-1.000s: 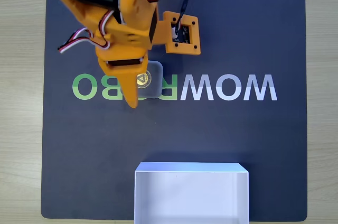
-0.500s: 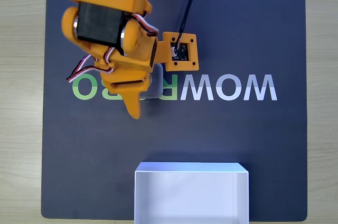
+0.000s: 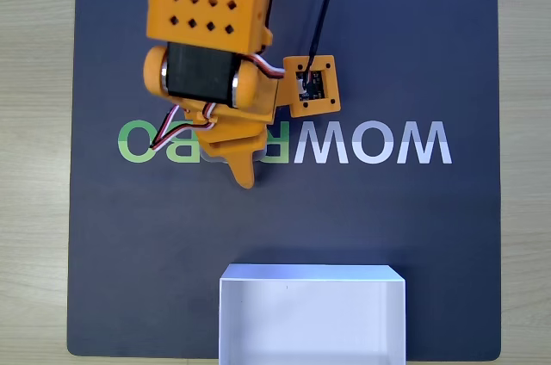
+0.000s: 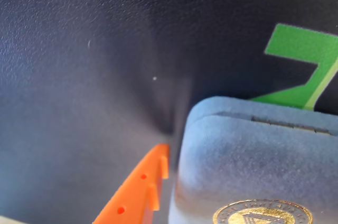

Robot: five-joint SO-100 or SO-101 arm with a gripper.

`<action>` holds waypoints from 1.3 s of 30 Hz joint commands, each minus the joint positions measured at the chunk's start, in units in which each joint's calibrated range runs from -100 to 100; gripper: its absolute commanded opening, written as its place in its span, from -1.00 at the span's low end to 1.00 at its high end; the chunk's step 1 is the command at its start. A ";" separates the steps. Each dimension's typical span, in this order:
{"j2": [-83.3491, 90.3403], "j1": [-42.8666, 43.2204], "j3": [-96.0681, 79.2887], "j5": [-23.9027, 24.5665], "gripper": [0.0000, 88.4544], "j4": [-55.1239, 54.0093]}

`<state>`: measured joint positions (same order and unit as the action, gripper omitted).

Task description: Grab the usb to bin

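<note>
Covering the usb (image 4: 253, 176) in the fixed view, the arm hides it. Wrist view: emblem faces up, cut off below. Gripper (image 3: 244, 174) is open and holds nothing; one orange finger (image 4: 138, 192) sits just beside the block.

The fixed view is taken from straight above and well back, facing down: the whole dark mat (image 3: 413, 236) is framed, with strips of pale worktop (image 3: 34, 167) at both sides. The arm enters from the top edge; the white bin (image 3: 312, 318) is cut by the bottom edge. The wrist view is taken very close to the mat, looking along one orange finger (image 4: 138, 192) of the claw beside the grey usb (image 4: 253, 166). A green printed letter (image 4: 303, 71) is shared with the mat's lettering.
</note>
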<state>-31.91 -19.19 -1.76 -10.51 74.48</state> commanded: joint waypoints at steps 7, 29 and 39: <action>-2.04 -0.85 2.39 -0.21 -0.02 -0.06; -1.70 -1.35 2.39 -0.21 -0.98 -1.02; 10.68 0.08 2.39 -0.16 -0.97 -3.29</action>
<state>-29.60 -20.25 -1.04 -10.83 72.07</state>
